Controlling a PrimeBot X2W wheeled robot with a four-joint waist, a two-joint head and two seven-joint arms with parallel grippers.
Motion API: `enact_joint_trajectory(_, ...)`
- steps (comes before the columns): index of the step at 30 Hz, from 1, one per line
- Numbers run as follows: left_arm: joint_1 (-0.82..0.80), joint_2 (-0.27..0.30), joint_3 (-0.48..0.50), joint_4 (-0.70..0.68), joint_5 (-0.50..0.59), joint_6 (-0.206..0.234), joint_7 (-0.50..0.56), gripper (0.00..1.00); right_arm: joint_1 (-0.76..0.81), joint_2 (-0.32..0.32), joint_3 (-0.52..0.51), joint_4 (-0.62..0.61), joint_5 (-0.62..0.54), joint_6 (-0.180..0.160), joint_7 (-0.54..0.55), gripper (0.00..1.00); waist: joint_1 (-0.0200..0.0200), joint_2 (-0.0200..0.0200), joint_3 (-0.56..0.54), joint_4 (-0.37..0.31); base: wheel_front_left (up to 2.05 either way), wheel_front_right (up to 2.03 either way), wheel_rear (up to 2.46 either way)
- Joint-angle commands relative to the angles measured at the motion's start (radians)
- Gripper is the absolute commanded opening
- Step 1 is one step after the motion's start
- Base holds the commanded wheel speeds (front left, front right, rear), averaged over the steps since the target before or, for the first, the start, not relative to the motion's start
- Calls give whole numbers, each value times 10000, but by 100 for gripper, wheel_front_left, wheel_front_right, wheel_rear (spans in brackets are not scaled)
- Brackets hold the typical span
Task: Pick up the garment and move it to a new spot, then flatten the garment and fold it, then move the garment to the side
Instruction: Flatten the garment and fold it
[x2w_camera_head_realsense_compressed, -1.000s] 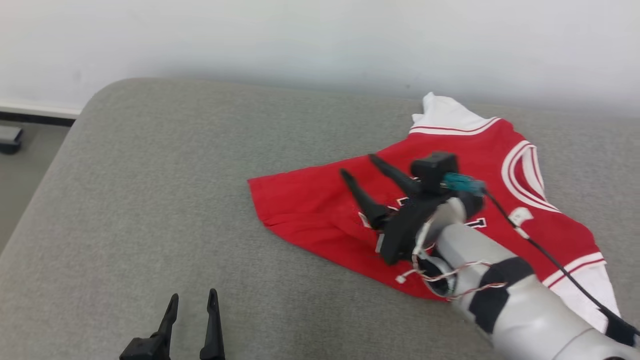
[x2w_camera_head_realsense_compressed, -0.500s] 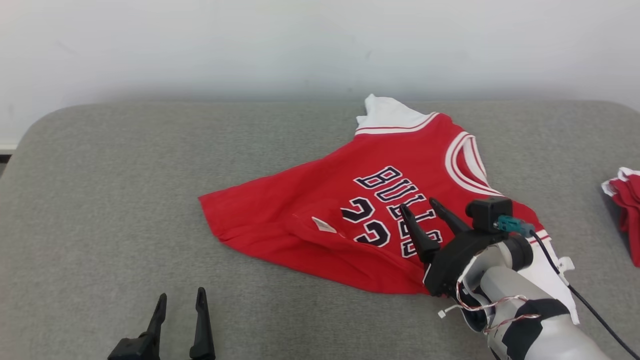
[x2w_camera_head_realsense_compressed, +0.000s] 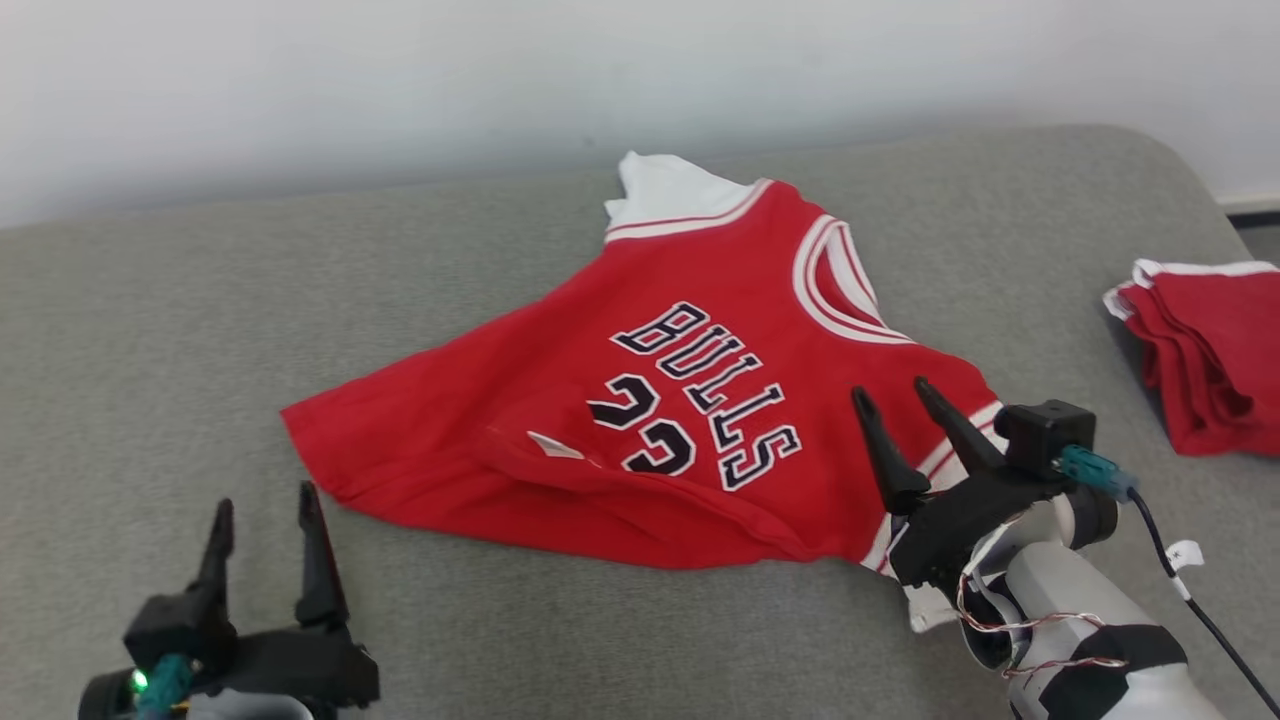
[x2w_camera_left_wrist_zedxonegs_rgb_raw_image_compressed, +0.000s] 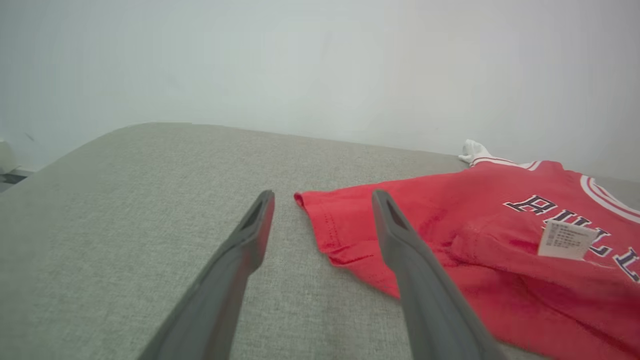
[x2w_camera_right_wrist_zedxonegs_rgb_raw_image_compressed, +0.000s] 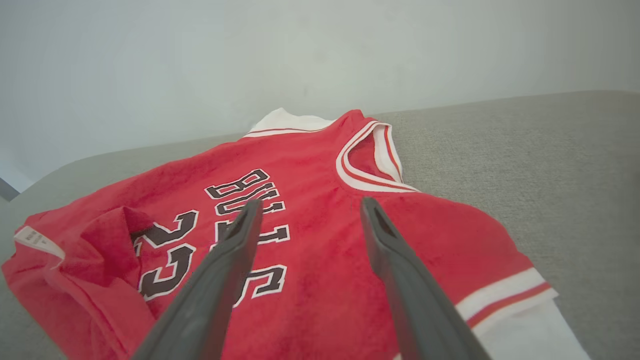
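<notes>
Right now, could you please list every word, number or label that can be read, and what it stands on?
"BULLS": black, white-outlined letters on the red garment.
"22", as it appears: the number beside them, partly creased.
The white label on the garment's folded edge: printed lines, too small to read.

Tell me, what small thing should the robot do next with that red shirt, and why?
Probably lower the open left tool onto the hem corner of the shirt to grip it: the hem lies folded over by the label, so it needs pulling flat, and that corner lies just ahead.
</notes>
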Motion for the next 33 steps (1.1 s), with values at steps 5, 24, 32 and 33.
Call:
enact_joint_trajectory(5, -1168, 191, 888, 1045, 520, -106, -29, 100, 996, 440, -1730, -1208, -1361, -26, -33, 100, 0, -1, 784, -1125, 0, 0, 0)
enact_joint_trajectory(24, -3769, 1231, 1354, 5383, 422, -40, 545, 0, 2625, 1283, -4393, -2719, -2454, -27, -24, 100, 0, -1, 1493, -1664, 0, 0, 0)
enact_joint_trajectory(32, -5202, 2394, 539, 5146, 1116, -608, 1209, 0, 2716, 1418, -5137, -3240, -2620, -27, -24, 100, 0, -1, 2061, -1530, 0, 0, 0)
enact_joint_trajectory(33, -5376, 2620, 454, 5054, 1246, -644, 1346, 0, 2680, 1440, -5188, -3296, -2648, -27, -24, 100, 0, -1, 2142, -1538, 0, 0, 0)
